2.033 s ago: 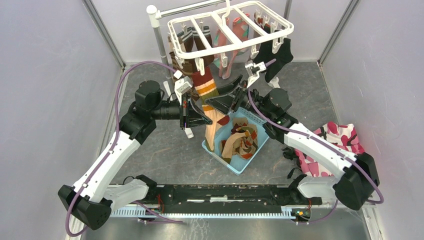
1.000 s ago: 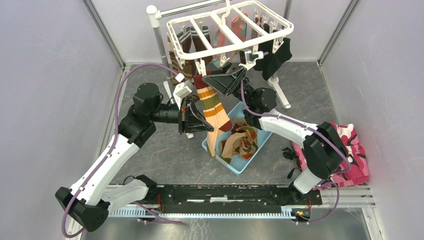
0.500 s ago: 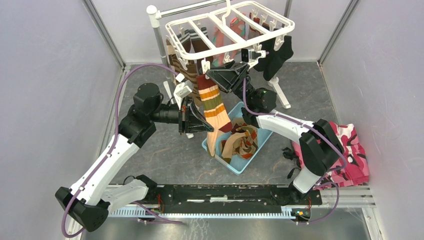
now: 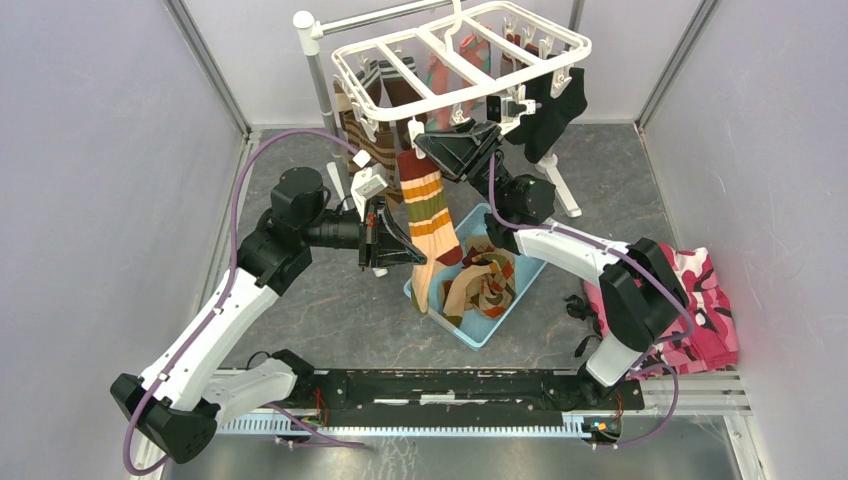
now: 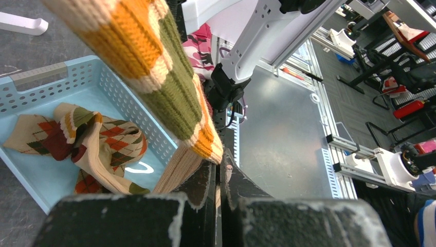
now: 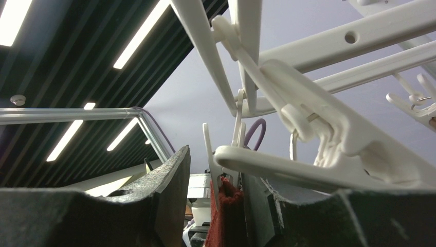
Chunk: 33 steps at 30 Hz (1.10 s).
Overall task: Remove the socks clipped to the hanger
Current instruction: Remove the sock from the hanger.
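Note:
The white hanger (image 4: 462, 52) hangs at the back with socks clipped under it. A brown-orange striped sock (image 4: 424, 200) dangles from a front clip. My left gripper (image 4: 408, 248) is shut on this sock's lower part; in the left wrist view the sock (image 5: 169, 87) runs down into the closed fingertips (image 5: 218, 165). My right gripper (image 4: 428, 150) is up at the sock's top. In the right wrist view its jaws (image 6: 218, 170) stand open on either side of the small white clip (image 6: 210, 149) and the dark red sock cuff (image 6: 226, 206), with a gap at the left jaw.
A light blue basket (image 4: 523, 243) below the sock holds argyle socks (image 4: 482, 285). A black sock (image 4: 555, 105) and brown socks (image 4: 365, 125) hang from the hanger. The grey pole stand (image 4: 318, 75) is behind, and a camouflage cloth heap (image 4: 692, 285) lies at the right.
My right gripper has risen from beside the basket to the clip at the striped sock's top, and its jaws have narrowed around it. The left gripper has kept its hold.

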Tool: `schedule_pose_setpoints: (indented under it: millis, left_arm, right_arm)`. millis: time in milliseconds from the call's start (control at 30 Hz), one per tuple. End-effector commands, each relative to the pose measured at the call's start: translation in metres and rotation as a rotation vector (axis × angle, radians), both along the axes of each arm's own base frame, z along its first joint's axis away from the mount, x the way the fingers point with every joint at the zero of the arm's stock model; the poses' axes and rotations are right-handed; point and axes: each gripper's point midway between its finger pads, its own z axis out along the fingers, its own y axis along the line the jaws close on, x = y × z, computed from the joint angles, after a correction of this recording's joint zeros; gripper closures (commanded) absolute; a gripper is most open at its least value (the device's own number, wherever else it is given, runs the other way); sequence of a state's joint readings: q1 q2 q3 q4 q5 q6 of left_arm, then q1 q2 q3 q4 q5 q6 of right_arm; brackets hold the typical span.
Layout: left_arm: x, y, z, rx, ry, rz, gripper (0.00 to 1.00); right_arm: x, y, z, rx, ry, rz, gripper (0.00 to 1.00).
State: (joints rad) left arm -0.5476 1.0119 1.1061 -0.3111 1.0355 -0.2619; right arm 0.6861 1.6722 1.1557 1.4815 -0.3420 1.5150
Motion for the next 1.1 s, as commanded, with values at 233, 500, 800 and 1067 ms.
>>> schedule_pose_setpoints:
  millis: [233,500,800,1067]
  left_arm:
    - [0.005,0.002,0.006,0.01,-0.089,0.025,0.98]
    - [0.015,0.001,-0.004,0.045,-0.099,0.054,0.98]
    - [0.021,0.002,-0.037,0.117,-0.072,0.058,0.98]
    - [0.037,-0.012,-0.063,0.173,-0.043,0.063,0.98]
  right_arm:
    - [-0.016,-0.024,0.038,0.111,-0.074,-0.008,0.66]
    - [-0.012,-0.03,0.033,0.074,-0.062,-0.054,0.89]
    - [-0.011,-0.026,0.028,-0.004,-0.062,-0.078,1.0]
    - [-0.006,-0.014,0.016,-0.131,-0.055,-0.106,1.0]
